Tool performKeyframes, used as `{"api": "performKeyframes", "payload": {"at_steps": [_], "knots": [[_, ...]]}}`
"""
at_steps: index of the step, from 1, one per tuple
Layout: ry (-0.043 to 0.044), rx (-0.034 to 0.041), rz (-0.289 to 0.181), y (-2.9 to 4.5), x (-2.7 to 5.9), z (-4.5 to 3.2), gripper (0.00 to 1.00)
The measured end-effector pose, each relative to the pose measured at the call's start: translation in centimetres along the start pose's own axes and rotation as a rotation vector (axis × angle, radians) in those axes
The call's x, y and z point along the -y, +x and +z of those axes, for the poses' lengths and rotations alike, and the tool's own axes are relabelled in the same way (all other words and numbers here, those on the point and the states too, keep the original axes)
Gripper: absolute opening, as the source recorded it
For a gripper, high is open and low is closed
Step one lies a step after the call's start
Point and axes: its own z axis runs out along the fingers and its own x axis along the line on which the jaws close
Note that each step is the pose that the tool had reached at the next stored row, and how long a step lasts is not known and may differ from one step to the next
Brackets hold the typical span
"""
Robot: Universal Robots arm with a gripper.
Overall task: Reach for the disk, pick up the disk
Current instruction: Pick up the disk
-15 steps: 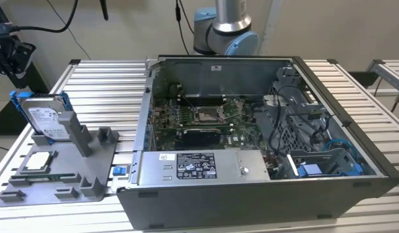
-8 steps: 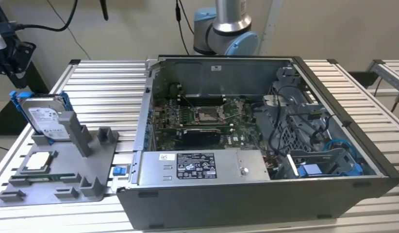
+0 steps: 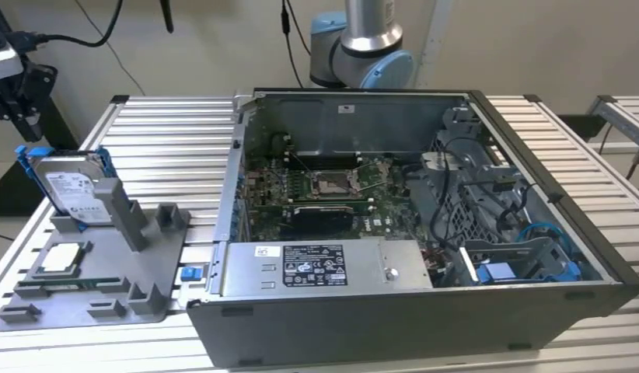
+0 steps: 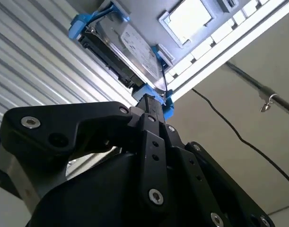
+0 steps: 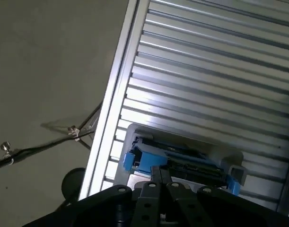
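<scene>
Closest to us in the second wrist view, the black gripper [image 4: 150, 101] reaches up to a corner of the blue frame [image 4: 80, 26] that edges the disk [image 4: 135, 47]. From these pictures we cannot tell how far the tool is open, whether it touches that corner, or whether it has hold of anything. In both wrist views the disk sits right ahead of the gripper. We see it partly edge-on, with its white-labelled face in sight in the second wrist view. In the exterior view the disk stands on edge, leaning a little, in a slot of a grey holder [image 3: 143, 256] at the exterior view's left end of the table [image 3: 164, 132]. The gripper hangs dark just above and beside it. A small square silver chip [image 3: 58, 258] lies flat on the same holder, near the disk but apart from it. Beyond the holder, toward the exterior view's right, a computer case [image 3: 403, 326] lies open on the ribbed metal table, showing a green circuit board [image 3: 319, 186] inside. Behind the case we see the arm [image 3: 361, 47], silver with pale blue joints, against the wall.
</scene>
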Motion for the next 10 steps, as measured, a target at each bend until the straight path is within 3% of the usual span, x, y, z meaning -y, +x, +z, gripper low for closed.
{"api": "performKeyframes", "payload": {"at_steps": [10], "knots": [[0.0,-0.0076,-0.201,0.0,0.0,0.0,0.0]]}}
